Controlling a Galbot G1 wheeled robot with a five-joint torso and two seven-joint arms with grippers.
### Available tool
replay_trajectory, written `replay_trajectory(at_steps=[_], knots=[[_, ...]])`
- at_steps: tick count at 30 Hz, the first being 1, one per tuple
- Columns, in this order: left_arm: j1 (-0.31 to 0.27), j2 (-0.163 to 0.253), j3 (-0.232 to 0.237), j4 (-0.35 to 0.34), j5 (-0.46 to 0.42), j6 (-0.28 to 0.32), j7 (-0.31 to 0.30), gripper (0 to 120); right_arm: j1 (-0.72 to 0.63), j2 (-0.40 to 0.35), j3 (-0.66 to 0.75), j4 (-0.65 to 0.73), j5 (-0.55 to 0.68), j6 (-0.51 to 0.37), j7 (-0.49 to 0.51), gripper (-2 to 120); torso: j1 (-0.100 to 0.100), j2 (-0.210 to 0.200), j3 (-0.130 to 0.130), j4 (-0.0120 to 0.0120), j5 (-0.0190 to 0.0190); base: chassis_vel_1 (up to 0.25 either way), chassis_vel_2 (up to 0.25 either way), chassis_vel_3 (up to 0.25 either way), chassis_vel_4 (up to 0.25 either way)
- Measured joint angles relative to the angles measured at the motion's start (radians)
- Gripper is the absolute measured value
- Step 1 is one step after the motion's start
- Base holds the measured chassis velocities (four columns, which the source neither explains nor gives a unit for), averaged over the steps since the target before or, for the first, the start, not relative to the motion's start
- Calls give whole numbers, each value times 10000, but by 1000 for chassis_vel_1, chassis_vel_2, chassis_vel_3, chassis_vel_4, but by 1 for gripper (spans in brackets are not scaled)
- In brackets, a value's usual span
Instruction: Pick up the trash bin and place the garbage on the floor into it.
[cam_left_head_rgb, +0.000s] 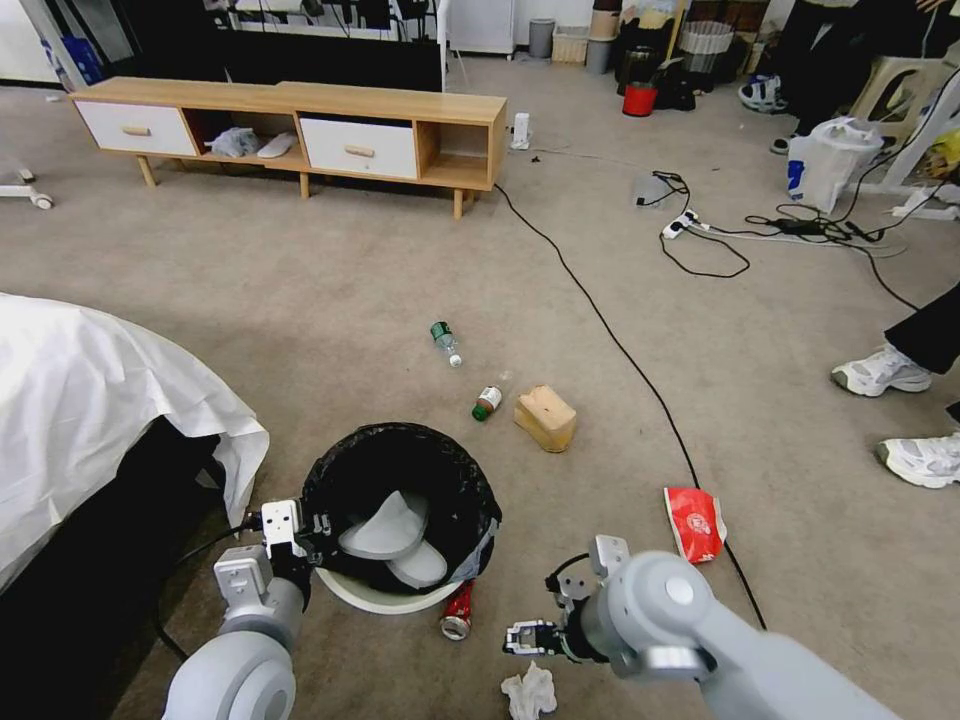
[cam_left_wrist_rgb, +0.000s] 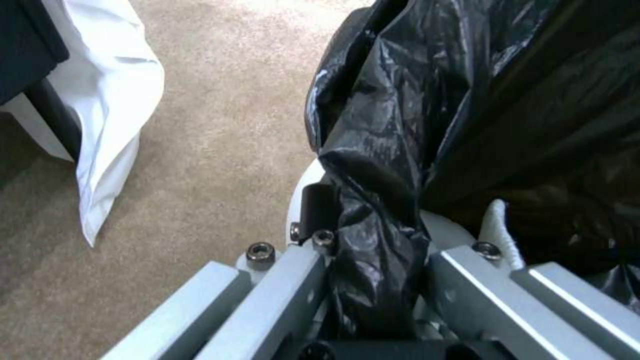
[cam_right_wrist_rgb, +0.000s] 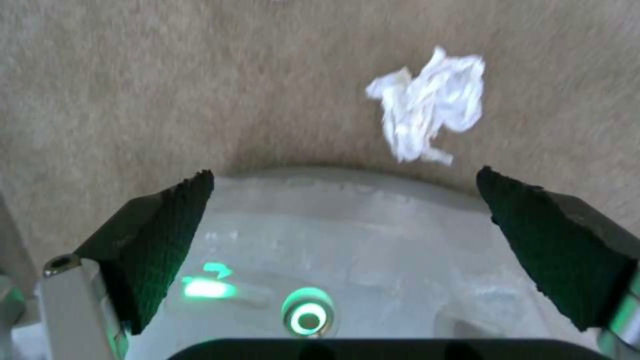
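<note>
Low centre of the head view: round white trash bin (cam_left_head_rgb: 400, 598), crinkled black bag (cam_left_wrist_rgb: 427, 125) folded over its rim, pinched there by the left gripper (cam_left_head_rgb: 300, 535); pale flat shapes inside, hard to identify. Right gripper (cam_right_wrist_rgb: 347, 225), rough black pads spread wide, above a crumpled white tissue (cam_right_wrist_rgb: 430, 102) on short-pile carpet (cam_left_head_rgb: 300, 300). Crushed red can (cam_left_head_rgb: 458, 611) against the bin's base.

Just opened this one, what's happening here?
A wheeled two-arm robot is cleaning litter off a carpeted floor. Its left tool is clamped on the bag-lined rim of the white trash bin, which already holds a pair of pale slippers. The right tool hangs open just above a crumpled white tissue. A crushed red can lies against the bin; a red snack packet, a tan box and two bottles lie farther out.
</note>
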Motion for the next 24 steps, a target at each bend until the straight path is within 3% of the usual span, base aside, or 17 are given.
replay_trajectory(at_steps=[15,24], knots=[[31,-76,82,167,22,-8,-10,1,86,-77,-235,-611,1191,-40,176,100,0,0,0,-1,-1,0,0,0,0],[-33,-73,89,312,17,-29,-11,1,181,23,-388,-1136,1198,-310,214,100,0,0,0,-2,0,0,0,0,0]])
